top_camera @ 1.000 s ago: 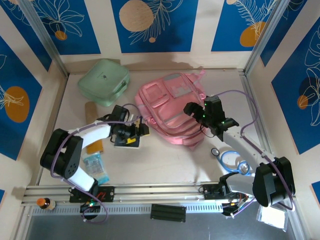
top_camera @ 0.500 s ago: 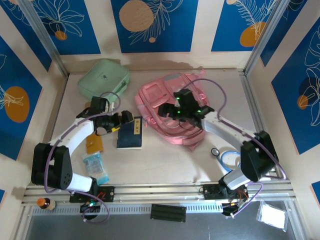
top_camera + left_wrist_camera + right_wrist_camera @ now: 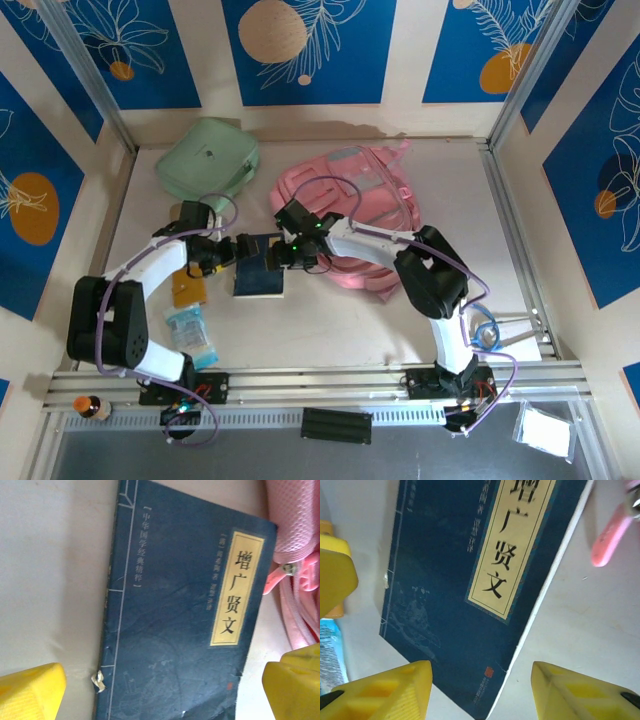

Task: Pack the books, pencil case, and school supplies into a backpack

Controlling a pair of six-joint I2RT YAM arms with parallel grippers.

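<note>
A navy blue book (image 3: 262, 278) lies flat on the tabletop (image 3: 350, 330), just left of the pink backpack (image 3: 350, 200) and near the backpack's lower left corner. In the left wrist view the book (image 3: 175, 630) shows a cream title strip with dark characters and a frayed bit of thread at its spine, and the backpack's mesh edge (image 3: 300, 520) sits close beside its far corner, with a pink zip pull (image 3: 272, 580) hanging between them. In the right wrist view the same cover (image 3: 460, 580) runs at a slant, with the zip pull (image 3: 610, 535) off its upper right. The left tool (image 3: 230, 250) hangs over the book's left upper edge, its yellow fingers (image 3: 30, 692) spread wide with nothing between them. The right tool (image 3: 280, 256) reaches across from the backpack side to the book's upper right corner; its fingers (image 3: 390, 692) stand apart above the cover's corner, clasping nothing. Left of the book lies a flat brown thing (image 3: 188, 290), partly under the left arm, and nearer the bases a blue and white packet (image 3: 192, 338). A mint-green square case (image 3: 207, 160) rests at the far left, well apart from the book.
</note>
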